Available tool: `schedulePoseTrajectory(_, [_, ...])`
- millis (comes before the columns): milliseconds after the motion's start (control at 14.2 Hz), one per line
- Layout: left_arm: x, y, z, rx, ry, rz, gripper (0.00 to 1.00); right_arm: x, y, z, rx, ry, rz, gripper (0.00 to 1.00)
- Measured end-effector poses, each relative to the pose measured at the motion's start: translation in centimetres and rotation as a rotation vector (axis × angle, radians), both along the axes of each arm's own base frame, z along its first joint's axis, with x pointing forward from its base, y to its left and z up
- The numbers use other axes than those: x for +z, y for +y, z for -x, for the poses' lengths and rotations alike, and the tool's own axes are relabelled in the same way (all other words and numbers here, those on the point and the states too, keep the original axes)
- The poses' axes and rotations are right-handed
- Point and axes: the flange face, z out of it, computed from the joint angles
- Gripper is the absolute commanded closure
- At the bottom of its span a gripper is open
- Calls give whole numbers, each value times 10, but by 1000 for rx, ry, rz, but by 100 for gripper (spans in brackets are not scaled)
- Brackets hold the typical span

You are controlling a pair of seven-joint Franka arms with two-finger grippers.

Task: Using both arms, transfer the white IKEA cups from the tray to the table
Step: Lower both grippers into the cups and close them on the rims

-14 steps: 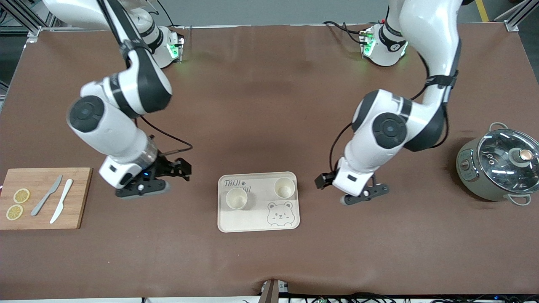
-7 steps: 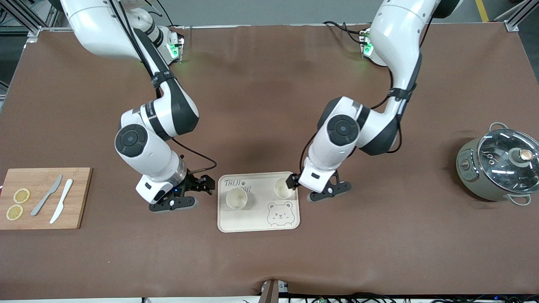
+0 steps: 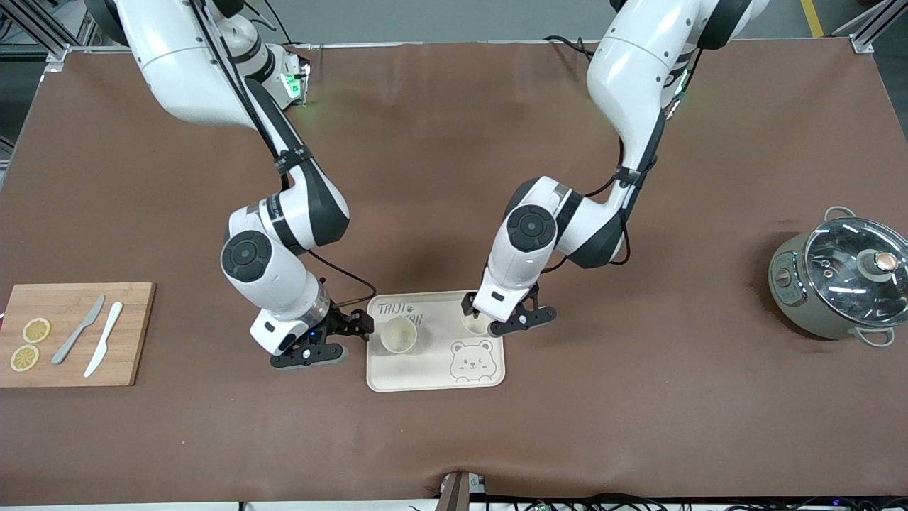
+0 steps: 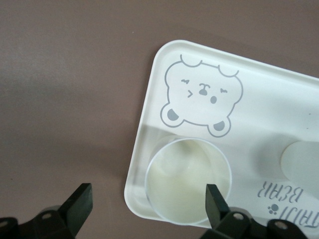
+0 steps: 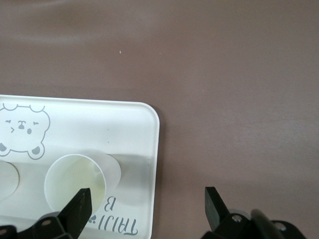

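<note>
Two white cups stand on the cream bear tray (image 3: 425,372). One cup (image 3: 398,336) is toward the right arm's end. The other cup (image 3: 479,328) is toward the left arm's end, partly hidden by my left gripper (image 3: 484,319). In the left wrist view the left gripper (image 4: 147,205) is open above its cup (image 4: 188,180) and the tray's corner (image 4: 144,149). My right gripper (image 3: 359,328) is open at the tray's edge. In the right wrist view the right gripper (image 5: 147,205) spans the tray's edge (image 5: 152,149), with one finger over the cup (image 5: 75,185).
A wooden cutting board (image 3: 135,333) with two knives and lemon slices lies at the right arm's end. A grey-green pot (image 3: 837,287) with a glass lid stands at the left arm's end. Bare brown table surrounds the tray.
Both arms have swung inward from the table's ends to the tray. Each open gripper now hangs at a cup. The cups and tray have not moved.
</note>
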Motion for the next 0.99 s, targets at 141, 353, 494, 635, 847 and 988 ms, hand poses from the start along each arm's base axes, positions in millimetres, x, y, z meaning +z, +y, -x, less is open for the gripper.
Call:
schedulePoseTrajectory(141, [-12, 1, -2, 2, -8, -1, 0, -10, 8, 2, 8, -5, -3, 0])
schedulePoseTrajectory(353, [-23, 1, -3, 26, -19, 6, 17, -28, 15, 4, 14, -5, -4, 0])
schedulePoseTrajectory(494, [-24, -1, -6, 62, -45, 28, 49, -37, 19, 5, 19, -3, -3, 0])
schedulePoseTrajectory(635, [-27, -2, -7, 88, -53, 40, 73, -46, 24, 8, 25, 4, -1, 0])
schedulePoseTrajectory(847, [-26, -2, -7, 97, -57, 44, 91, -57, 34, 12, 30, 2, -4, 0])
schedulePoseTrajectory(988, [-24, -2, -9, 98, -60, 44, 100, -65, 42, 15, 28, -1, -8, 0])
